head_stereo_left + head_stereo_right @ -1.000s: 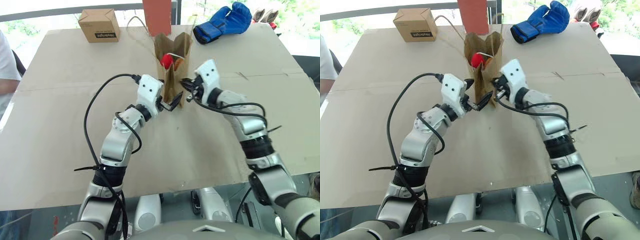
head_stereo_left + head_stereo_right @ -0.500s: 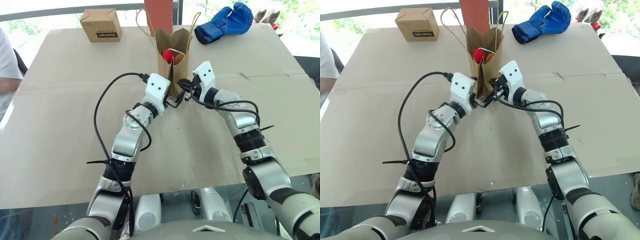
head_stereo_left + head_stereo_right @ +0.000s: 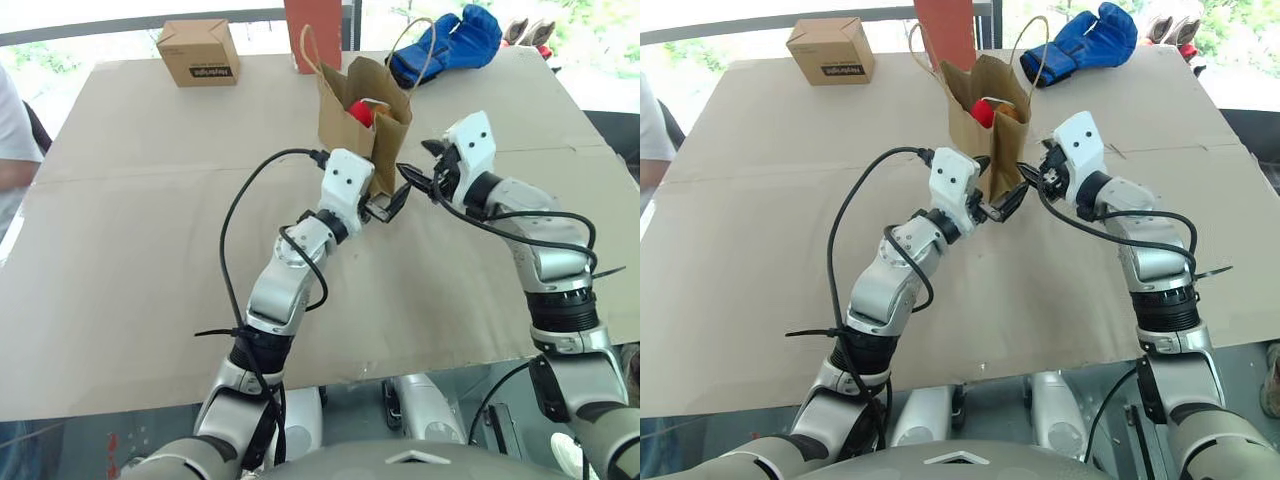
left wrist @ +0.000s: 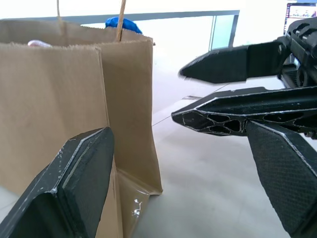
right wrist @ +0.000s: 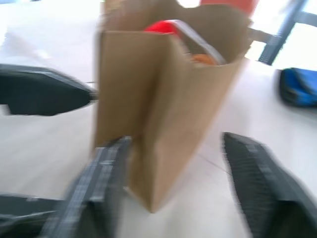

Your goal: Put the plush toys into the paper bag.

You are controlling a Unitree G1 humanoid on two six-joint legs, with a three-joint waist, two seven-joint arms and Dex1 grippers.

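Surface: a wide cardboard-covered table (image 3: pixel 150 200) spreads under my arms, with bright glazing behind its far edge.
Person: someone in a white sleeve (image 3: pixel 12 130) stands at the table's left side.
Paper bag: the paper bag (image 3: pixel 360 125) stands upright near the table's middle, mouth open, its two thin loop handles rising above the rim.
Far things: a tall red-brown box (image 3: pixel 312 30) stands just behind the bag, a blue boxing glove (image 3: pixel 445 45) lies to its right, and a small printed cardboard box (image 3: pixel 198 50) sits well apart at the far left.
Plush toys: both are inside the bag — the red end of the white one (image 3: pixel 362 110) shows at the mouth, with a bit of the orange-brown one (image 3: pixel 1012 112) beside it.
Left gripper: my left gripper (image 3: pixel 388 205) is at the bag's near bottom corner, jaws spread wide and holding nothing; one finger (image 4: pixel 79 183) is just beside the bag's wall.
Right gripper: my right gripper (image 3: pixel 420 170) is just right of the bag, jaws parted — empty, apart from the paper.
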